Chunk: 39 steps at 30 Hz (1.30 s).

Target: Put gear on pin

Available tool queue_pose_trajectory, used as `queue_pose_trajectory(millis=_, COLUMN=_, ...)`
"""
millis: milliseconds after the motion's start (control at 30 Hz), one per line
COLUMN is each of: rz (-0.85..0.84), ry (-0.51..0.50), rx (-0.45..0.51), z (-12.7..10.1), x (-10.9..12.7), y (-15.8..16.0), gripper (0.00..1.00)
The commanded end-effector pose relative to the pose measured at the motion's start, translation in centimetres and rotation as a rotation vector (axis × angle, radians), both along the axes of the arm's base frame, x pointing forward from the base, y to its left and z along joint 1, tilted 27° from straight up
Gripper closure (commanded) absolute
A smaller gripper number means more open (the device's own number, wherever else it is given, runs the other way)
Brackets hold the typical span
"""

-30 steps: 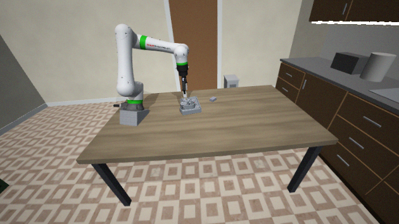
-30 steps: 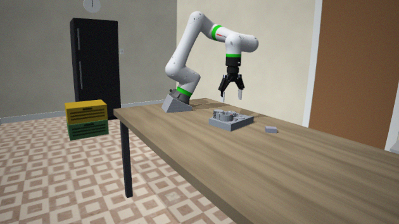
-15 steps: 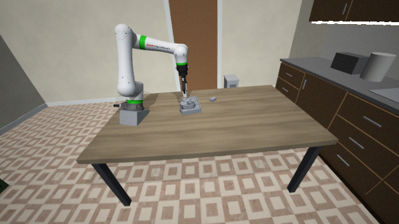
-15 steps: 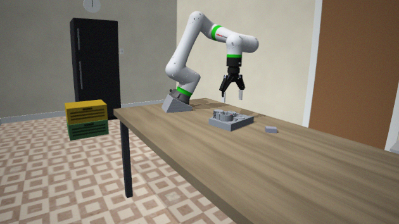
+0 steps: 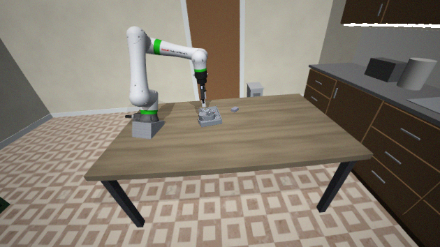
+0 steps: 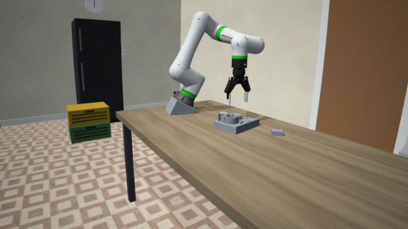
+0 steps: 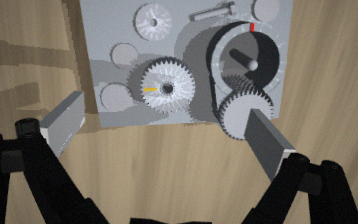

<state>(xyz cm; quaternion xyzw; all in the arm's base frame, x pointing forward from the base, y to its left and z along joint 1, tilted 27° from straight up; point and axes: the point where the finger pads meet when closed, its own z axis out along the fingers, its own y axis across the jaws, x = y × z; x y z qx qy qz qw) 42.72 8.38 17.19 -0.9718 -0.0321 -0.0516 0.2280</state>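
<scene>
Your gripper (image 7: 165,132) hangs over the near edge of the square grey timing case (image 7: 100,30), its flat grey fingers spread wide apart with nothing between them. The loose gear (image 7: 167,89), a toothed disc bearing a yellow arrow, lies flat on the case top, apart from the smooth cylindrical pin (image 7: 245,59). The pin stands within a ring-shaped collar (image 7: 216,55) marked red (image 7: 252,26); the case sits on the wood-grain table (image 5: 265,136), toward the far edge.
</scene>
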Motion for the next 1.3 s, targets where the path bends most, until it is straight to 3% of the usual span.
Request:
queue_pose_trajectory(millis=0, rz=0.0, ry=0.0, rx=0.0, z=0.02, x=0.01, y=-0.01, gripper=0.0)
queue_pose_trajectory(millis=367, rz=0.041, ry=-0.021, rx=-0.004, z=0.02, x=0.01, y=-0.01, gripper=0.0)
queue_pose_trajectory(millis=867, rz=0.75, ry=-0.376, rx=-0.072, z=0.05, x=0.0, y=0.07, gripper=0.0)
queue_pose_trajectory(millis=933, rz=0.75, ry=-0.376, rx=-0.072, z=0.05, x=0.0, y=0.07, gripper=0.0)
queue_pose_trajectory(millis=967, rz=0.885, ry=-0.444, rx=-0.085, z=0.05, x=0.0, y=0.07, gripper=0.0)
queue_pose_trajectory(millis=1100, rz=1.045, ry=-0.524, rx=-0.101, z=0.05, x=0.0, y=0.07, gripper=0.0)
queue_pose_trajectory(millis=1133, rz=1.091, ry=-0.547, rx=-0.105, z=0.05, x=0.0, y=0.07, gripper=0.47)
queue_pose_trajectory(millis=1267, rz=1.165, ry=-0.584, rx=-0.112, z=0.05, x=0.0, y=0.07, gripper=0.47)
